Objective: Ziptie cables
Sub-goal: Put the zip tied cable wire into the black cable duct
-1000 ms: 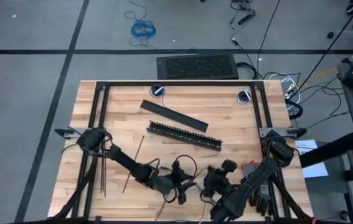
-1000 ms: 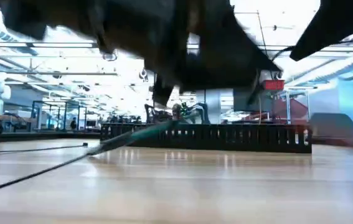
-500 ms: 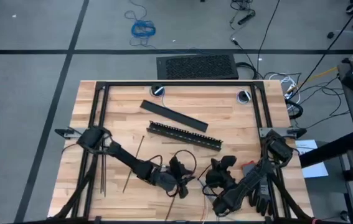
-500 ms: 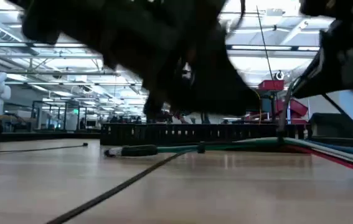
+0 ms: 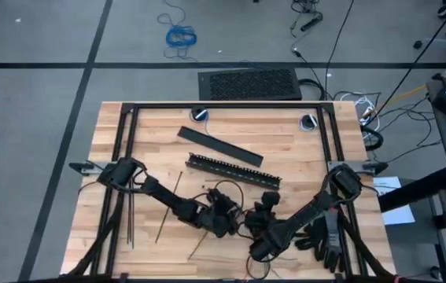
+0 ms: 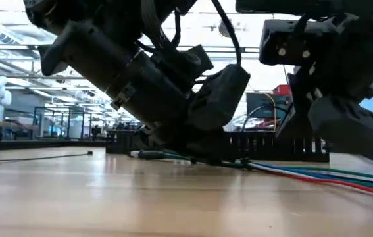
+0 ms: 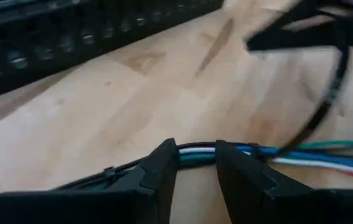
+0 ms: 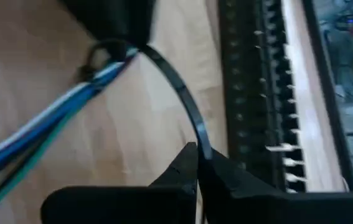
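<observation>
The cables (image 7: 313,155), a bundle of thin blue, green and white wires, lie near the table's front centre (image 6: 318,174). My left gripper (image 7: 196,163) is shut on them (image 5: 224,218). A black ziptie (image 8: 176,93) is looped round the bundle next to the left fingers. Its tail arches over to my right gripper (image 8: 200,165), which is shut on it just right of the left gripper (image 5: 260,216). Spare zipties (image 5: 130,220) (image 5: 169,206) lie flat on the table at the left. My left gripper pinches the cable bundle (image 7: 195,151) between its two fingertips, which lie across the wires, close beside the ziptie's loop (image 7: 255,149). The wires run out level along the table toward the right. My right gripper pinches the ziptie's free tail (image 8: 198,140) between its shut fingertips. The strip curves away from the fingers in an arch, clear of the table, to the loop round the bundle (image 8: 98,53).
A black slotted bar (image 5: 234,169) lies just beyond both grippers, with a flat black bar (image 5: 219,145) farther back. A black frame (image 5: 223,106) borders the table. Another thin strip (image 5: 199,244) lies near the front edge.
Both grippers have drawn closer together and moved slightly toward the slotted bar. The bundle, which slanted up from the table a second ago, now lies level along it. The right arm has swung toward the table's left.
</observation>
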Motion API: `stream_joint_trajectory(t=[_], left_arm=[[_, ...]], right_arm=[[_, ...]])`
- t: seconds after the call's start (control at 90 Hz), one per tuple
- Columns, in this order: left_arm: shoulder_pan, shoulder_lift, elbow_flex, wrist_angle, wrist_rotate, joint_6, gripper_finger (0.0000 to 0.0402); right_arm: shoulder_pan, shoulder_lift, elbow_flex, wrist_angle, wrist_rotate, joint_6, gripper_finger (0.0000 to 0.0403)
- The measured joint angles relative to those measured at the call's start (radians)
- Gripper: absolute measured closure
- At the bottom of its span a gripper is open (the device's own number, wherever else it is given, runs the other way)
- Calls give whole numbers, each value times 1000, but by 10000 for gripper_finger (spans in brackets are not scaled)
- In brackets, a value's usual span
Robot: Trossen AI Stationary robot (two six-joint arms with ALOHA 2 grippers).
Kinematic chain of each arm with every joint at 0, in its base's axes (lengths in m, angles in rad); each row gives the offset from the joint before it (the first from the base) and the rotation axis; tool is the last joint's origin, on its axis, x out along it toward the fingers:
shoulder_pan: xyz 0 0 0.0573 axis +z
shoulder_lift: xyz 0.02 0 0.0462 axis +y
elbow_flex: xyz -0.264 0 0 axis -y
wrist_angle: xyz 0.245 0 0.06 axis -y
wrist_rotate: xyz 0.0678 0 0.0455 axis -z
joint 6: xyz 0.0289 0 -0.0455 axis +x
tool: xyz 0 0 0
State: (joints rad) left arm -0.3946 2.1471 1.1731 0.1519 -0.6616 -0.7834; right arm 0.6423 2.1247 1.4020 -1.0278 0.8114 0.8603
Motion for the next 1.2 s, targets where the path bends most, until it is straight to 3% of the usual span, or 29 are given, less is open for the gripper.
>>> stream_joint_trajectory(t=[0.233, 0.478, 0.6, 0.689, 0.778, 0.889, 1.044, 1.2], left_arm=[[0, 0, -2, -16, -12, -5, 286], [-65, -14, -8, 39, -36, 44, 286], [-155, -74, -8, -7, -169, 87, 288], [-203, -134, -7, -131, -340, 79, 294], [-218, -172, -8, -273, -403, 6, 299], [-215, -200, -7, -384, -405, -85, 302], [-184, -169, -7, -418, -374, -128, 302], [-154, -118, -7, -409, -326, -129, 302]], right_arm=[[54, -2, 67, 139, -114, -157, 403], [96, -2, 113, 133, -138, -174, 403], [101, -2, 111, 127, -139, -126, 403], [98, -2, 111, 152, -138, -119, 403], [98, -2, 110, 196, -137, -144, 403], [96, -2, 110, 242, -144, -143, 403], [75, 9, 110, 369, -232, -193, 390], [68, 12, 109, 430, -420, -204, 351]])
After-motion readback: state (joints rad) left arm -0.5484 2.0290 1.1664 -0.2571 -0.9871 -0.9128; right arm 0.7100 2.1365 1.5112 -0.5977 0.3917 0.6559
